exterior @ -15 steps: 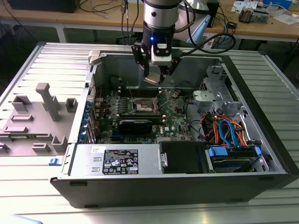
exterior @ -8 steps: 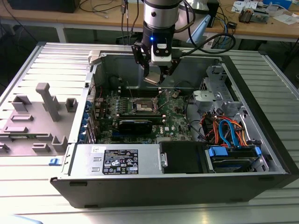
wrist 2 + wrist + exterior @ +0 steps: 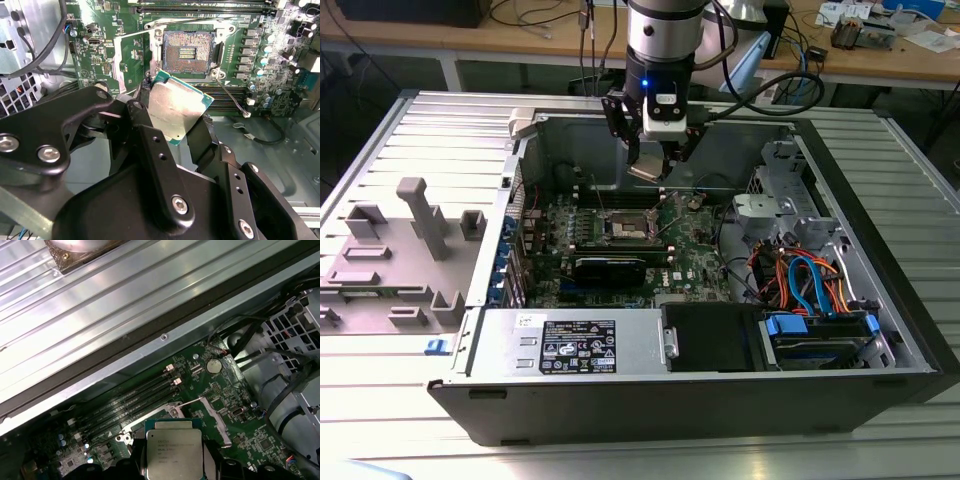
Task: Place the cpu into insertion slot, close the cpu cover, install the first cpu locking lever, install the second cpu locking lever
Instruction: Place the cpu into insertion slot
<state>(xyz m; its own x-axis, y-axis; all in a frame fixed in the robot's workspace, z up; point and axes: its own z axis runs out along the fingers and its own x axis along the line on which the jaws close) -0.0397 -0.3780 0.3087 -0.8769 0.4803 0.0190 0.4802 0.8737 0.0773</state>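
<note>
My gripper [image 3: 649, 166] hangs over the open computer case, shut on the cpu [image 3: 647, 169], a small square chip with a silvery top, held tilted by its edges. In the second wrist view the cpu [image 3: 178, 107] sits between the black fingers [image 3: 139, 119], just short of the insertion slot [image 3: 188, 50], whose dark pin field lies bare. The cpu cover [image 3: 117, 61] stands swung open beside the socket. A thin wire lever [image 3: 228, 98] sticks out near it. In the first wrist view the cpu [image 3: 174, 449] shows its printed top. The insertion slot [image 3: 624, 229] lies below and nearer than the gripper.
A black card [image 3: 609, 268] and long memory slots [image 3: 620, 192] flank the socket. Orange and blue cables [image 3: 807, 279] and a drive cage fill the case on the exterior view's right. The power supply [image 3: 570, 344] lines the near wall. A grey fixture [image 3: 405, 250] stands on the table.
</note>
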